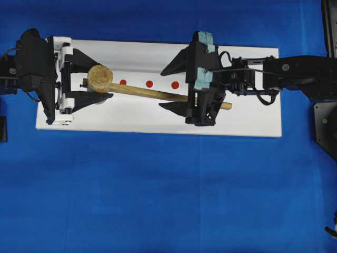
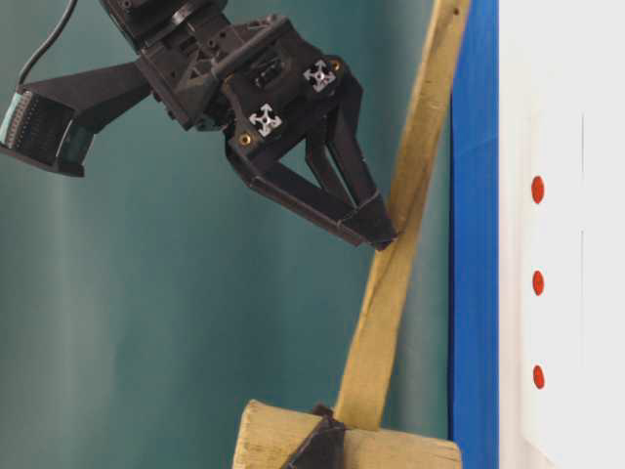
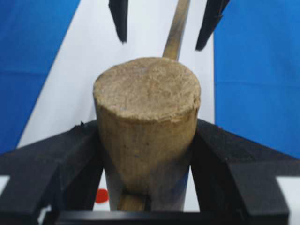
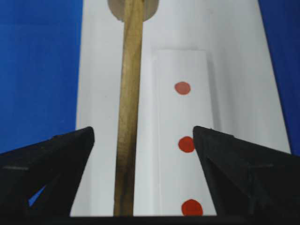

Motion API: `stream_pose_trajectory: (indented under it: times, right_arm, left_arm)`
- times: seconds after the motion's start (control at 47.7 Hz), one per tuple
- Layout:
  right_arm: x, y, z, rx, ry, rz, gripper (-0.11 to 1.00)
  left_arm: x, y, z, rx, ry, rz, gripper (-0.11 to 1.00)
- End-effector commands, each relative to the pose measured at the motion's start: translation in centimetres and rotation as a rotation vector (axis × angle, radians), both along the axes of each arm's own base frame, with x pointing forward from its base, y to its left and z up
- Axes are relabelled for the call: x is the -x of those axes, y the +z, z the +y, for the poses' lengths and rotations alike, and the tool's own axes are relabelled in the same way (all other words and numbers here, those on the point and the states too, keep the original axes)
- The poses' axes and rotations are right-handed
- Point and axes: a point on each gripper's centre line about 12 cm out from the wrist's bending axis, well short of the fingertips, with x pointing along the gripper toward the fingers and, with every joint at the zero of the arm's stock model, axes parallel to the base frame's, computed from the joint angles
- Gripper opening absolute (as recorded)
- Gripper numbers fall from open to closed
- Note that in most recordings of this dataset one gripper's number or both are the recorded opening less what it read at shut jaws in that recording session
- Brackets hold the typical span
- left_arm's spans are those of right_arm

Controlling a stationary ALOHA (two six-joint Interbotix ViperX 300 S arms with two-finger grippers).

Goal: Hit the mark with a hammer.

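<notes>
Between spread right gripper (image 4: 140, 154) fingers: hammer (image 1: 137, 90) handle.

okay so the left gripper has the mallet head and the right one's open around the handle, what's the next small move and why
Probably close the right gripper on the mallet handle. Its jaws stand wide on either side of the handle without touching, while the left gripper clamps only the head, so swinging at the middle red dot needs a handle grip.

Both arms are black. The left claw (image 1: 92, 88) sits on white brackets; the right claw (image 1: 176, 87) has teal pads, black cables, silver cross-shaped fittings.
</notes>
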Motion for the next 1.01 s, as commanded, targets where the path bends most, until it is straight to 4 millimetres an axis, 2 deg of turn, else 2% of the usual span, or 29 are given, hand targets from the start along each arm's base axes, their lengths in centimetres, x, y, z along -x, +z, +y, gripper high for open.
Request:
stream_pose_trajectory:
  times: [0.0,0.273,0.441,0.608,0.734,0.986]
  right_arm:
    - [-0.3,1.7,0.0,0.005,0.001,-0.049,0.88]
    - [-0.4,1.9,0.0,0.033,0.016,-0.052,0.88]
    - [-0.4,1.9,0.0,0.045,0.024,-0.05,0.88]
    - [-0.4,1.9,0.0,0.068,0.036,-0.048,0.88]
    - [-0.4,1.9,0.0,0.082,0.044,-0.046,0.88]
    - [-0.4,2.0,0.0,0.1,0.054,-0.045,0.88]
  left_arm:
    - [-0.2,0.9,0.4,0.051,0.031,-0.028,0.47]
    - [0.2,1.7,0.3,0.389,0.144,-0.068,0.47]
    - [0.5,2.5,0.2,0.704,0.235,-0.13,0.47]
    - [0.9,2.4,0.1,0.992,0.33,-0.151,0.47]
    - [1.0,2.0,-0.1,1.081,0.37,-0.129,0.47]
    - [0.9,2.1,-1.0,1.106,0.351,-0.107,0.47]
